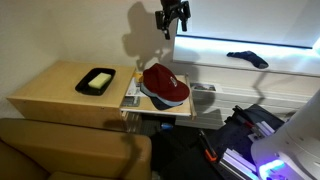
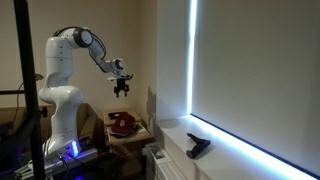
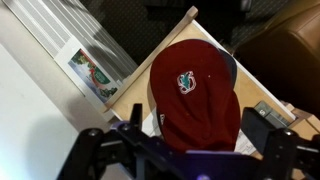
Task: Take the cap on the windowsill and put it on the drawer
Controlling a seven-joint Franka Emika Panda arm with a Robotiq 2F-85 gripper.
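In a dim room, the maroon cap (image 1: 165, 85) sits on the light-wood drawer (image 1: 130, 98), with the end effector (image 1: 170, 27) released above.

Shows dark red all over the cap (image 3: 200, 120), broken only by a small white and green emblem (image 3: 185, 82) on the crown. Shows light wood on the drawer (image 1: 130, 100) under the cap and on the wider cabinet (image 1: 45, 92) beside the cap, with a black tray (image 1: 97, 81) on that surface. Shows white on the windowsill (image 1: 215, 57) behind the cap, near-black on a sock (image 1: 248, 58) lying there, black on the pincer (image 1: 170, 30) above the cap.
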